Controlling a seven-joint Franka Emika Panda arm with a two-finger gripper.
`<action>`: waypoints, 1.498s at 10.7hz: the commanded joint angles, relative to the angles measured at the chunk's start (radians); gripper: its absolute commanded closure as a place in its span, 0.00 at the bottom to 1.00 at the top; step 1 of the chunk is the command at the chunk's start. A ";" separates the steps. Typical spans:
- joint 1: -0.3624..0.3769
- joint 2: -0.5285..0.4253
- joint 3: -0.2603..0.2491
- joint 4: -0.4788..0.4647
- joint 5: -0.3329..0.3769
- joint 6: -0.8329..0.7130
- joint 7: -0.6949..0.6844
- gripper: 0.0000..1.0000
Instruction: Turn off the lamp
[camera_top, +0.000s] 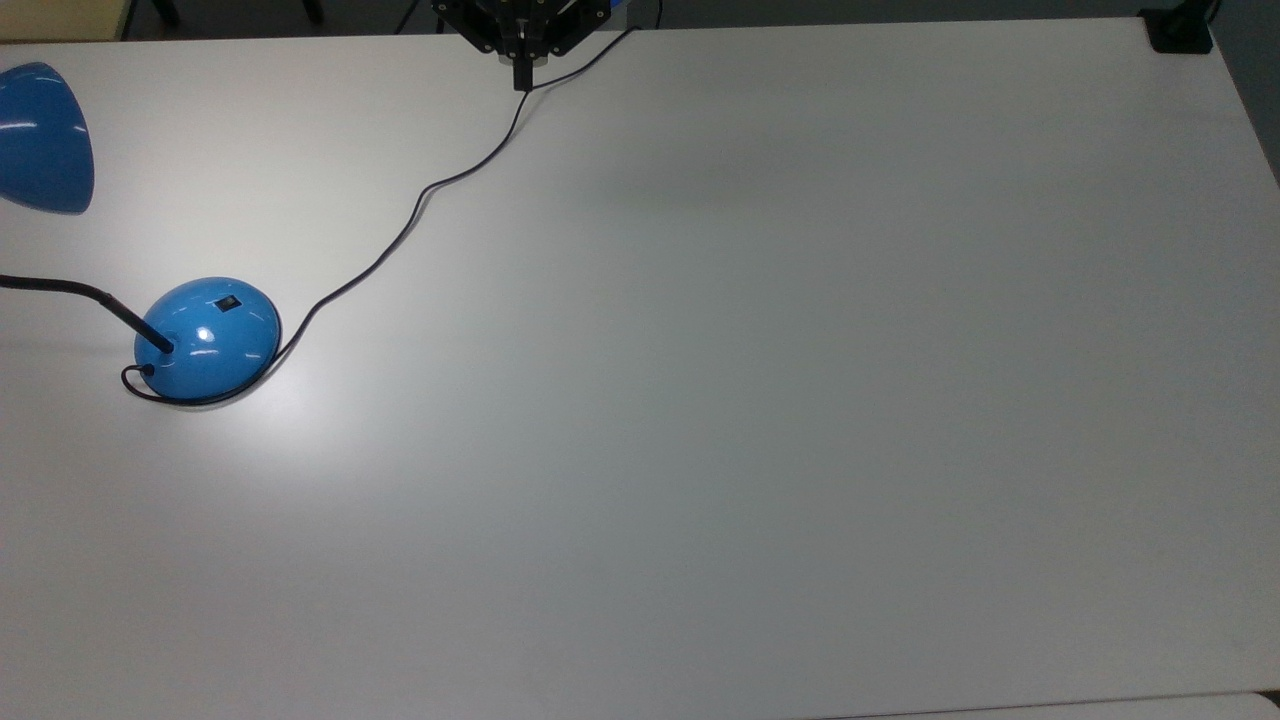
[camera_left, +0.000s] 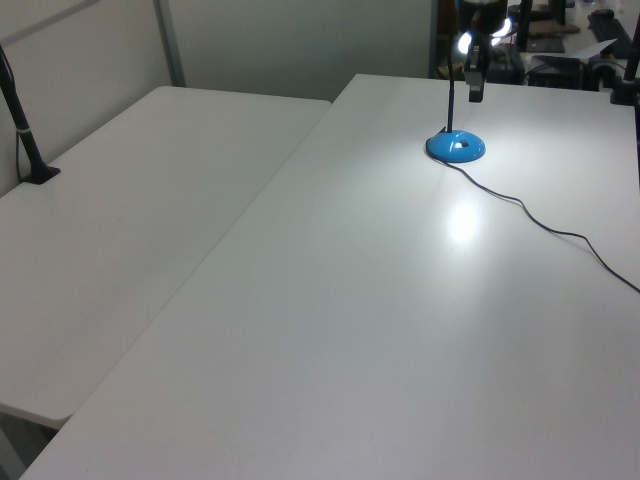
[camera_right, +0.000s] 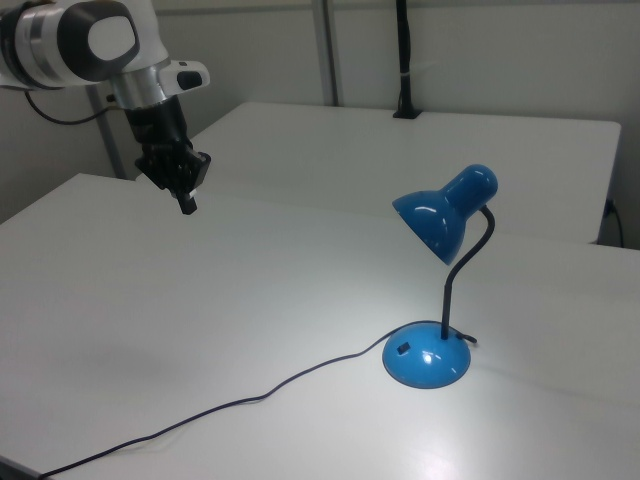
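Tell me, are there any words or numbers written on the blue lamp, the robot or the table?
None can be read.
The lamp: plain glossy blue, with a small black switch showing no readable mark.
The gripper and arm: no label visible.
The table: bare white.

Nothing here carries readable writing: no labels, brands, numbers or signs on anything I can see.

Arm (camera_right: 90, 45): glossy white rounded shells, grey joint disc, silver-and-black banded ring, black cable. Tool (camera_right: 186, 204): black, tapering to slim fingers.
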 joint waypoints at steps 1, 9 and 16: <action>0.003 -0.003 -0.006 0.013 0.004 -0.035 -0.026 1.00; -0.038 0.046 -0.006 -0.067 -0.001 0.105 -0.012 1.00; -0.187 0.213 -0.008 -0.235 -0.077 0.600 0.337 1.00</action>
